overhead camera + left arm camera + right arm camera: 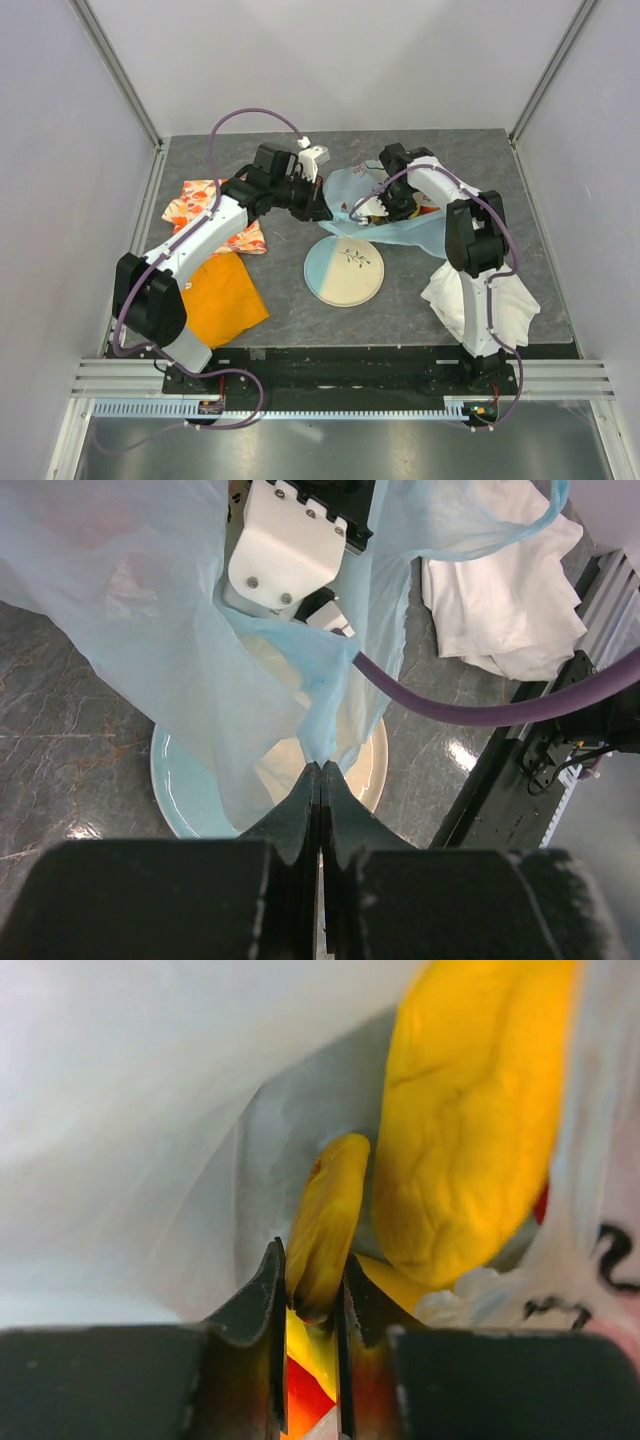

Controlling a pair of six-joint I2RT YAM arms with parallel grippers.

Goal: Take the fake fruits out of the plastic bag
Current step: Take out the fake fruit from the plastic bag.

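The light-blue plastic bag (405, 222) lies at the table's middle back, its mouth toward the front. My left gripper (318, 208) is shut on the bag's blue edge (322, 720) and holds it up over the plate. My right gripper (378, 207) is inside the bag's mouth. In the right wrist view my right gripper (312, 1256) is shut on the end of a slim yellow banana (328, 1210). A larger yellow fruit (470, 1120) lies just right of it, with a bit of red fruit (541, 1205) behind. The bag's pale wall (120, 1110) surrounds them.
A blue-and-cream plate (345, 272) sits in front of the bag and shows under it in the left wrist view (175, 780). A white cloth (500, 300) lies at the right, an orange cloth (225, 295) and a fruit-patterned cloth (192, 205) at the left.
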